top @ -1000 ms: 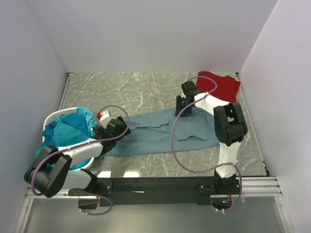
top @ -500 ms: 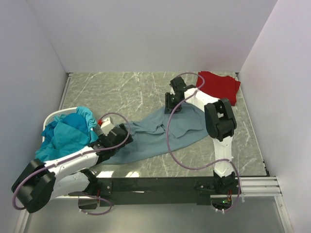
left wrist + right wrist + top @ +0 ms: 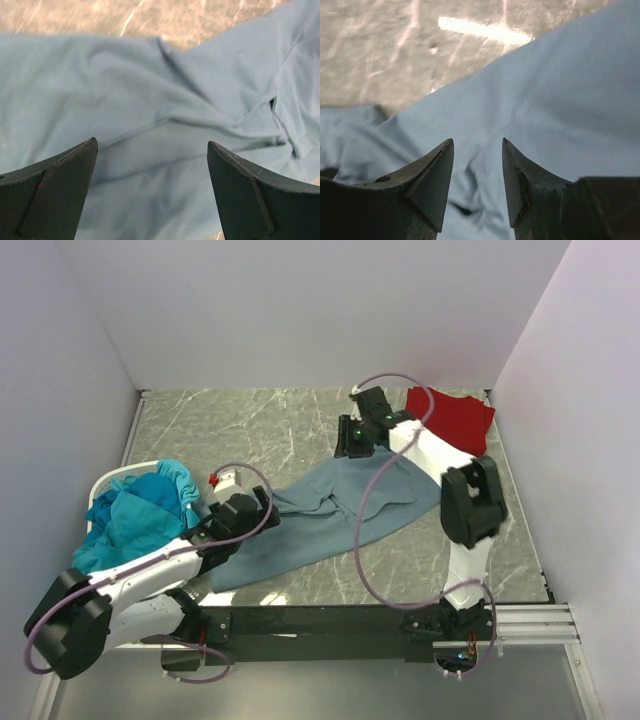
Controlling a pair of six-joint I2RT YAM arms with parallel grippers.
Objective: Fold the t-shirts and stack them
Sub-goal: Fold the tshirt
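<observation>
1. Grey stone table (image 3: 250, 420) with white walls (image 3: 300, 310) around it; that is what I see from where I stand.
2. The blue shirt (image 3: 320, 525) lies in the middle of the table, between the two arms. It is the one to fold now, I think.
3. It looks soft, thin and light. I think it will flop and sag when lifted, and it could slide on the smooth stone. It cannot break.
4. A good place to grab is an edge or a corner, like the bottom hem or a shoulder. A pinch in the middle would likely just make a lump.
5. The left gripper (image 3: 151, 142) hangs over the near left part of the shirt. Its fingers are spread wide and hold nothing.
6. The right gripper (image 3: 477, 141) is at the far edge of the shirt. Its fingers are about half open, and I see no cloth pinched between them.
7. The blue shirt is a dusty grey-blue, all one colour. It is spread out but crooked, with long wrinkles and a seam showing near the left gripper.
8. A red shirt (image 3: 455, 418) lies in the far right corner, well apart from the blue one.
9. Bright teal shirts (image 3: 140, 510) sit bunched in a white basket (image 3: 118, 476) on the left.
</observation>
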